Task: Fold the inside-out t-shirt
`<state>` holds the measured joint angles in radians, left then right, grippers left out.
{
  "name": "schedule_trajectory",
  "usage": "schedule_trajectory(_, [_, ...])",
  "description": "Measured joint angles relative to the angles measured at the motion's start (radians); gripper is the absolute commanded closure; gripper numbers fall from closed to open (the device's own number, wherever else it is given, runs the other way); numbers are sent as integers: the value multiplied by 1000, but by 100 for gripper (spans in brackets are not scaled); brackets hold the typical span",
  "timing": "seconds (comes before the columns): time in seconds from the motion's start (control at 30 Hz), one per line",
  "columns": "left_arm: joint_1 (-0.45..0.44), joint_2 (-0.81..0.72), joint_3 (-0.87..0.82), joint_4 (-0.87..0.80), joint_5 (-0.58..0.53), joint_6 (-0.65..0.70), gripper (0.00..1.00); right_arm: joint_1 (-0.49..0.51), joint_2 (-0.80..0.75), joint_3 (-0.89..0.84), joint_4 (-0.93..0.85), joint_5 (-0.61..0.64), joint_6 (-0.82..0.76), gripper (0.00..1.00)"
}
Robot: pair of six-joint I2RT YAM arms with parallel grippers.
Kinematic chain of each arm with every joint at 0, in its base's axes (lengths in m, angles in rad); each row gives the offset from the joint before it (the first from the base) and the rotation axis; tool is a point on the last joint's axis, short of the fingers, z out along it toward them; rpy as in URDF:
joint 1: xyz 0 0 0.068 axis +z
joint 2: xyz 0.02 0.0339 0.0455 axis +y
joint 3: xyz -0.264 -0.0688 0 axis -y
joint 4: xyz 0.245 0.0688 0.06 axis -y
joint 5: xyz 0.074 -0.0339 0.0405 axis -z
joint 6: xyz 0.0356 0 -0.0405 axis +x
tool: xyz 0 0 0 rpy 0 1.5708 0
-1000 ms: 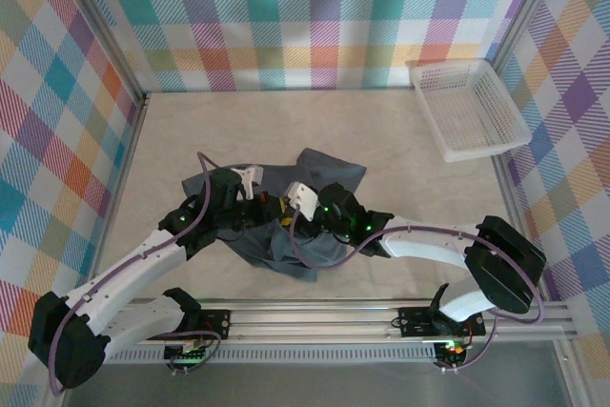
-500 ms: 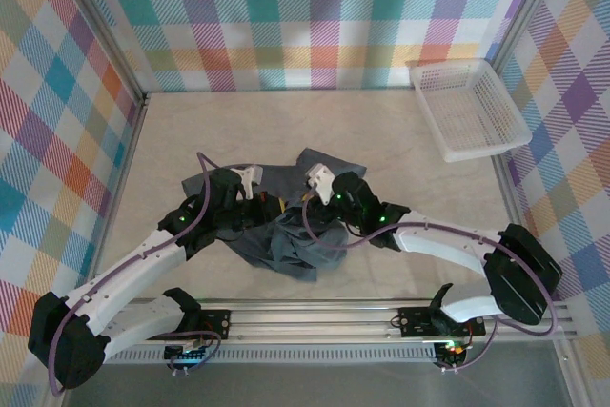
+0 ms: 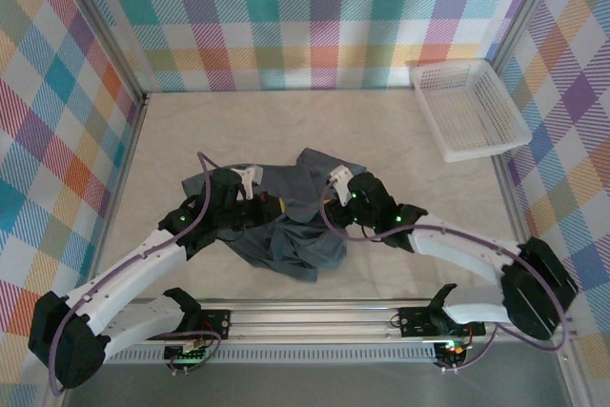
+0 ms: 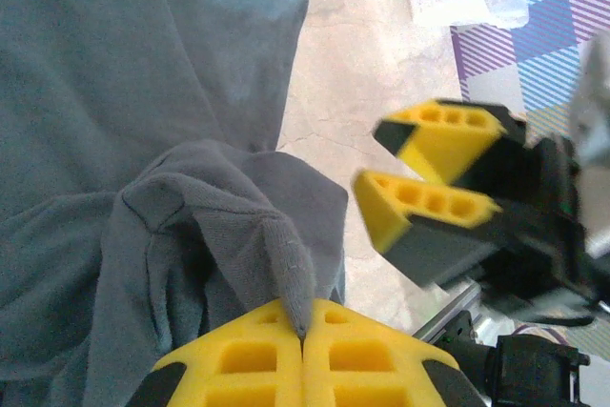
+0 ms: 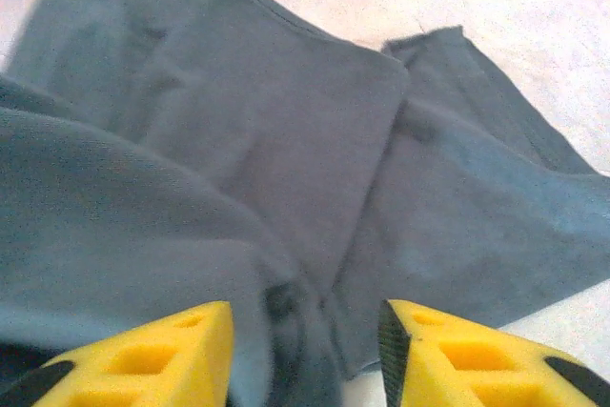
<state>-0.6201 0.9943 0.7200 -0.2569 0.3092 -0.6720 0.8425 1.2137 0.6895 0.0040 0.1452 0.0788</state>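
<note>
Centrally, the inside-out t-shirt [image 3: 291, 235] lies bunched on the table [image 3: 191, 131], toward the arms' side and well apart from the white basket [image 3: 469, 107] in the far right corner; the left gripper [image 4: 303, 355] is closed, its yellow pads pinching a raised ridge of the cloth left of the heap's centre; the right gripper [image 5: 305, 331] hovers over the heap's right part, jaws parted and nothing between them, with cloth spreading ahead of and beneath it; a flatter flap reaches toward the far right, so the heap's long axis runs roughly left to right between the two grippers; on this judgement, the free right arm is nearer the unheld edge, which a second grasp for spreading would probably need.
</note>
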Motion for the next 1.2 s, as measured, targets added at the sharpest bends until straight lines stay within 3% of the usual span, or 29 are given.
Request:
schedule_trajectory(0.13, [0,7,0,1,0,4,100,150,-77,-7,24,39,42,53])
schedule_trajectory(0.23, [0,14,0,1,0,4,100,225,-46,2,48,53,75,52])
schedule_trajectory(0.33, [0,18,0,1,1,4,100,232,38,32,64,90,95,51])
schedule_trajectory(0.53, [0,18,0,1,1,4,100,228,143,42,102,135,21,32])
schedule_trajectory(0.67, [0,18,0,1,1,4,100,228,178,63,144,136,-59,27])
schedule_trajectory(0.73, [0,18,0,1,1,4,100,228,193,76,161,152,-93,30])
schedule_trajectory(0.9, [0,18,0,1,1,4,100,224,225,102,190,211,-143,52])
schedule_trajectory(1.2, [0,18,0,1,1,7,100,199,185,89,183,211,-175,59])
